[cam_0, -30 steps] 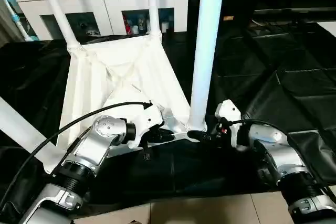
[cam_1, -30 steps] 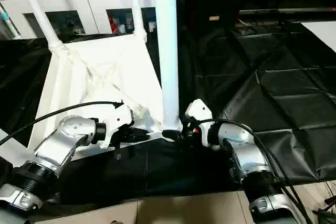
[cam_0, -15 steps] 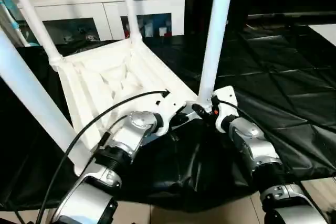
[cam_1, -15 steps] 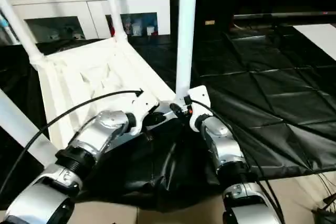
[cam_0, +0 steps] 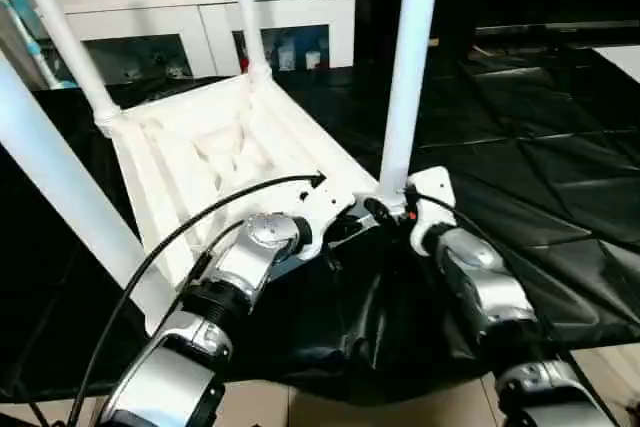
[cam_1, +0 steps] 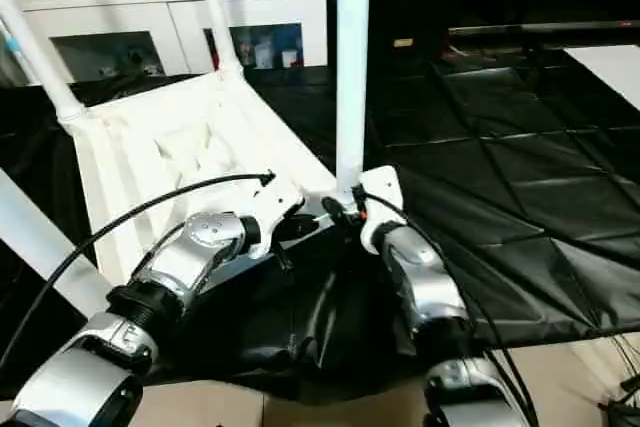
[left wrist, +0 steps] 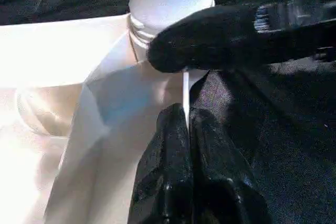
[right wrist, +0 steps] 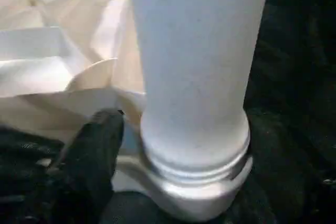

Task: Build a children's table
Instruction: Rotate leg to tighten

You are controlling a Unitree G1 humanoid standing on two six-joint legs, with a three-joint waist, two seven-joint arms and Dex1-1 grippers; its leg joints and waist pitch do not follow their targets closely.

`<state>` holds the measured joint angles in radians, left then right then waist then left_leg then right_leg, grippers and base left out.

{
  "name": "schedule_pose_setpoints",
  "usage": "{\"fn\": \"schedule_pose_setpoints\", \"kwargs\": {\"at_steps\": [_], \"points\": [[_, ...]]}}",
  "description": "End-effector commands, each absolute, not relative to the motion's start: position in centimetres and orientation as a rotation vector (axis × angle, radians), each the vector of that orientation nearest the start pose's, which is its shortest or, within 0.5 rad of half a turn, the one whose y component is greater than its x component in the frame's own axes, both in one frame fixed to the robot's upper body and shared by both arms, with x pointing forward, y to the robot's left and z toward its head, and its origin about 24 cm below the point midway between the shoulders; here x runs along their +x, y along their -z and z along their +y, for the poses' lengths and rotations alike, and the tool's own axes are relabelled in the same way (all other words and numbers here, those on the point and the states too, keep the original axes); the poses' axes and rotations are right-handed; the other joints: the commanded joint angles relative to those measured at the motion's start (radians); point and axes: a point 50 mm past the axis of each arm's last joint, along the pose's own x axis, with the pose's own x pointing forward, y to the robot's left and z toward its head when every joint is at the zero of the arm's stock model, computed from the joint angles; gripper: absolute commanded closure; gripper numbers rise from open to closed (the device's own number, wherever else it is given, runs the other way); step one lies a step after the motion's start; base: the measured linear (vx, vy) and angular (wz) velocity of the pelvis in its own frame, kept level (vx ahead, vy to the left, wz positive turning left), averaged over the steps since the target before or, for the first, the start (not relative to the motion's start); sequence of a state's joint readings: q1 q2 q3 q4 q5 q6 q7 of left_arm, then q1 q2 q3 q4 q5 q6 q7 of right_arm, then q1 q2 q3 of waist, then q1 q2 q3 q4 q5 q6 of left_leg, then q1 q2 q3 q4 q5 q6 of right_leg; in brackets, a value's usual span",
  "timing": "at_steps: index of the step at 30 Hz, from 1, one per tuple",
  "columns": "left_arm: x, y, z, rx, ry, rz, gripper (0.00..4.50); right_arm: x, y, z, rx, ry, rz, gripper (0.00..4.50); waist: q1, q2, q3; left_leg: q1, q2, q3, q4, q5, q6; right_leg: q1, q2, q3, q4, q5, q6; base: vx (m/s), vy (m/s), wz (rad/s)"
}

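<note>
Upside-down children's table (cam_0: 215, 152) sat on the black-draped desk (cam_0: 540, 147) near its front edge, 4 legs up. Left tool (left wrist: 186, 145) was pinched shut on the thin rim by the near corner socket; right tool (cam_0: 385, 212) stood wide beside the near leg (cam_0: 405, 67), gripping nothing I could see. It looked light, stiff, slick plastic; I'd grip low on a leg or a rib. No readable writing anywhere.

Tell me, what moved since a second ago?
The upside-down table swung round, its near right corner going away from the robot and bunching the black cloth. The left gripper stayed pinched on its rim, the right gripper by the leg's base. All four legs stayed in.
</note>
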<state>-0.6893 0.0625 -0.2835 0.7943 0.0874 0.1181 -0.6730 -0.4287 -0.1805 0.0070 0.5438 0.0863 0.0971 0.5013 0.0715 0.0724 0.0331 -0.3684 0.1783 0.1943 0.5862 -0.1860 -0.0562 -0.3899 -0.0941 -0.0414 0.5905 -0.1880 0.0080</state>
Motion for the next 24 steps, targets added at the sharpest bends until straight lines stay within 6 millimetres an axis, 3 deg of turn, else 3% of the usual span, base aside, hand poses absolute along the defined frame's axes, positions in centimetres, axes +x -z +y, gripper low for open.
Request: {"fn": "schedule_pose_setpoints", "kwargs": {"at_steps": [1, 4, 5, 6, 7, 8, 12, 14, 15, 17, 18, 20, 21, 22, 24], "points": [[32.8, -1.7, 5.4, 0.348, 0.975, 0.448, 4.5, 30.8, -4.3, -14.3, -0.05, -0.774, 0.182, 0.58, 0.005, -0.02, -0.043, 0.014, 0.047, -0.023, -0.085, -0.336, 0.057, 0.029, -0.048, 0.031, -0.09, -0.295, -0.17, 0.0, 0.0, 0.0], [32.8, -1.7, 5.2, 0.351, 0.979, 0.435, 4.5, 30.3, -4.6, -15.7, -0.06, -0.796, 0.18, 0.58, 0.004, -0.022, -0.043, -0.003, 0.044, -0.027, -0.087, -0.302, 0.077, 0.041, -0.053, 0.027, -0.087, -0.3, -0.166, 0.0, 0.0, 0.0], [33.0, -1.9, 5.1, 0.334, 0.953, 0.418, 4.23, 29.9, -5.0, -16.6, -0.081, -0.813, 0.173, 0.54, 0.003, -0.023, -0.043, -0.004, 0.044, -0.028, -0.086, -0.297, 0.078, 0.04, -0.054, 0.026, -0.087, -0.312, -0.162, 0.0, 0.0, 0.0], [33.1, -2.1, 5.1, 0.302, 0.951, 0.409, 4.23, 29.8, -5.1, -17.0, -0.091, -0.822, 0.172, 0.54, 0.006, -0.023, -0.045, 0.004, 0.045, -0.026, -0.082, -0.297, 0.08, 0.033, -0.054, 0.028, -0.092, -0.33, -0.162, 0.0, 0.0, 0.0], [33.1, -2.5, 5.0, 0.254, 0.954, 0.393, 4.06, 29.6, -5.4, -17.4, -0.1, -0.833, 0.173, 0.52, 0.008, -0.025, -0.046, 0.008, 0.046, -0.023, -0.079, -0.28, 0.084, 0.032, -0.054, 0.031, -0.091, -0.308, -0.176, 0.0, 0.0, 0.0], [33.1, -2.8, 4.9, 0.228, 0.961, 0.384, 4.06, 29.5, -5.5, -17.6, -0.101, -0.839, 0.174, 0.52, 0.01, -0.024, -0.049, 0.002, 0.045, -0.024, -0.077, -0.249, 0.092, 0.036, -0.054, 0.03, -0.085, -0.269, -0.193, 0.0, 0.0, 0.0], [32.9, -3.5, 5.3, 0.198, 0.994, 0.35, 3.76, 29.1, -5.9, -17.3, -0.092, -0.891, 0.172, 0.52, 0.018, -0.025, -0.055, -0.002, 0.049, -0.024, -0.071, -0.19, 0.121, 0.036, -0.052, 0.028, -0.07, -0.162, -0.22, 0.0, 0.0, 0.0], [32.0, -3.8, 6.2, 0.205, 1.044, 0.328, 3.54, 29.9, -6.0, -16.1, -0.098, -0.863, 0.144, 0.52, 0.019, -0.024, -0.065, -0.011, 0.049, -0.024, -0.057, -0.088, 0.162, 0.036, -0.052, 0.025, -0.048, 0.007, -0.25, 0.0, 0.0, 0.0], [31.8, -3.9, 6.4, 0.205, 1.053, 0.326, 3.37, 30.1, -6.1, -16.0, -0.086, -0.85, 0.142, 0.52, 0.015, -0.025, -0.067, -0.02, 0.047, -0.025, -0.054, -0.061, 0.171, 0.038, -0.053, 0.024, -0.04, 0.046, -0.257, 0.0, 0.0, 0.0], [31.2, -4.0, 7.0, 0.199, 1.077, 0.328, 3.31, 30.6, -6.3, -15.6, -0.058, -0.836, 0.126, 0.52, 0.016, -0.023, -0.069, -0.012, 0.047, -0.02, -0.048, -0.048, 0.193, 0.03, -0.05, 0.021, -0.04, 0.07, -0.275, 0.0, 0.0, 0.0], [31.0, -4.0, 7.2, 0.198, 1.083, 0.331, 3.22, 30.7, -6.3, -15.4, -0.054, -0.836, 0.121, 0.52, 0.015, -0.02, -0.069, -0.016, 0.047, -0.02, -0.047, -0.04, 0.2, 0.03, -0.049, 0.02, -0.038, 0.069, -0.278, 0.0, 0.0, 0.0], [30.3, -4.0, 8.0, 0.2, 1.102, 0.335, 3.0, 30.9, -6.4, -15.1, -0.05, -0.85, 0.119, 0.52, 0.016, -0.019, -0.064, -0.014, 0.049, -0.017, -0.049, -0.063, 0.193, 0.025, -0.046, 0.019, -0.043, 0.019, -0.274, 0.0, 0.0, 0.0], [29.6, -4.1, 8.8, 0.202, 1.113, 0.339, 2.93, 31.1, -6.5, -14.9, -0.053, -0.858, 0.121, 0.52, 0.01, -0.028, -0.062, -0.017, 0.055, -0.019, -0.055, -0.092, 0.175, 0.03, -0.05, 0.019, -0.042, -0.02, -0.273, 0.0, 0.0, 0.0], [29.4, -4.1, 9.0, 0.202, 1.114, 0.34, 2.87, 31.2, -6.5, -14.8, -0.054, -0.86, 0.122, 0.52, 0.009, -0.02, -0.06, -0.013, 0.054, -0.018, -0.057, -0.114, 0.16, 0.026, -0.048, 0.019, -0.045, -0.062, -0.265, 0.0, 0.0, 0.0], [28.9, -4.2, 9.9, 0.193, 1.079, 0.341, 2.63, 31.3, -6.7, -14.7, -0.057, -0.883, 0.12, 0.52, 0.006, -0.02, -0.058, -0.009, 0.054, -0.016, -0.06, -0.141, 0.136, 0.024, -0.045, 0.021, -0.048, -0.099, -0.258, 0.0, 0.0, 0.0]]}}
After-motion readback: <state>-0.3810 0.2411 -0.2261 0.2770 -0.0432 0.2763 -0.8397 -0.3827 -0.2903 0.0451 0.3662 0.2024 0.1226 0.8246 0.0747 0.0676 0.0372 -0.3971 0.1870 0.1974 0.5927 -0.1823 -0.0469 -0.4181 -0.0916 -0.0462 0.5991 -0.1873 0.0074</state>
